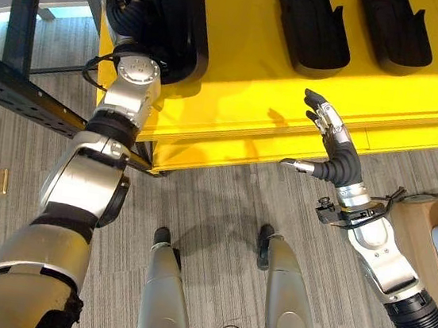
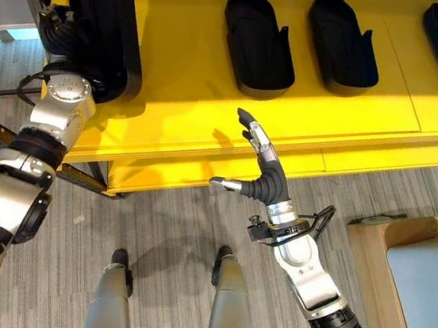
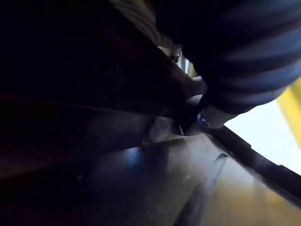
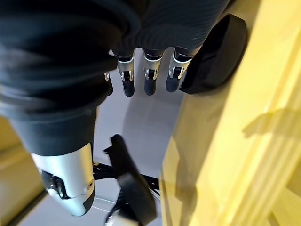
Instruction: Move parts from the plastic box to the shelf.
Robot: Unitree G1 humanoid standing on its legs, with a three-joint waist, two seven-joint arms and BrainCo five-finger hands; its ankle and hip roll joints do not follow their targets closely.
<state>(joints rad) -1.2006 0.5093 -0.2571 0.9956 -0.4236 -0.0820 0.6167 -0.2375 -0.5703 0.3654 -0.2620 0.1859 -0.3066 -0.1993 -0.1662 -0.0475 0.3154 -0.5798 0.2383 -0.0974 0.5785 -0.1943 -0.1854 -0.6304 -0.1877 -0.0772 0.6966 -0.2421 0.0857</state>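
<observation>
Part point(image 2: 100, 21), long axis near-to-far at the shelf's point(image 2: 352, 124) left end, sits right at our left hand point(image 2: 60, 24), fingers hidden so grip unclear, while our right hand point(image 2: 260, 165) hovers open and empty, farther right.

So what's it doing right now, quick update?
Left hand on a big black part at the yellow shelf's end, fingers hidden. Right hand open, empty, at the shelf's front. Three black parts already shelved. Nothing blocking.
</observation>
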